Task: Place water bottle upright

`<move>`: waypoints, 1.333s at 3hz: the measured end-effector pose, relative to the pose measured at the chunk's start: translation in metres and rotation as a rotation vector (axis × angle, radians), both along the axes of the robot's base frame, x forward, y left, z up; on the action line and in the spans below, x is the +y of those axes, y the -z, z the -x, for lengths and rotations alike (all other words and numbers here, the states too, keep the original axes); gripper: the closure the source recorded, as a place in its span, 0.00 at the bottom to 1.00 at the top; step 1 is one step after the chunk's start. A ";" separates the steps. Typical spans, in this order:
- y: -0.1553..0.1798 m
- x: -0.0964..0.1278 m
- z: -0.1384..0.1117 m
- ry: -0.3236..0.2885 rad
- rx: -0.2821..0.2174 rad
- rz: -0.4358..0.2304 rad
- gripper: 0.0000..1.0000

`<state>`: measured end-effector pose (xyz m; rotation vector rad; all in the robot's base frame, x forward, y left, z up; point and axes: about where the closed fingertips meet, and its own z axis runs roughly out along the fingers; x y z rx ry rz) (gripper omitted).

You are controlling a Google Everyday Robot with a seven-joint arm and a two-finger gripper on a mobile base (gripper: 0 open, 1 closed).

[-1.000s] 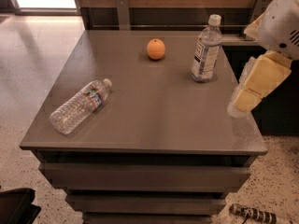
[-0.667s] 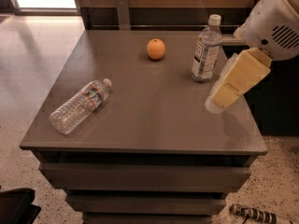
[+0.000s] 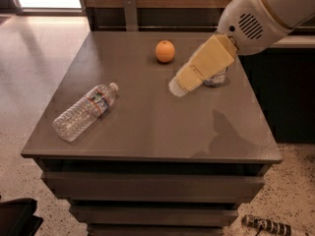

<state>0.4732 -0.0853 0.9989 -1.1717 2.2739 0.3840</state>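
The water bottle (image 3: 84,111) lies on its side near the left front of the grey-brown table (image 3: 147,132), its white cap pointing toward the back right. It is clear and ribbed, with a red-and-blue label band near the neck. My gripper (image 3: 178,88) hangs above the middle of the table, at the end of a cream-coloured arm that reaches in from the upper right. It is well to the right of the bottle and not touching it.
An orange (image 3: 165,51) sits near the back middle of the table. A taller bottle (image 3: 215,77) stands at the back right, mostly hidden behind my arm. Dark cabinets stand to the right. A dark object lies on the floor at the lower right.
My arm has swung left and toward the back from the table's right edge to above its middle, now covering the standing bottle. The water bottle and the orange have not moved.
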 end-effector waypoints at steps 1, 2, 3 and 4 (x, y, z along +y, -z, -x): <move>0.001 0.025 -0.027 0.093 0.060 -0.054 0.00; 0.003 0.042 -0.038 0.209 0.110 -0.086 0.00; -0.009 0.051 -0.033 0.312 0.135 -0.039 0.00; -0.006 0.048 -0.029 0.385 0.176 -0.031 0.00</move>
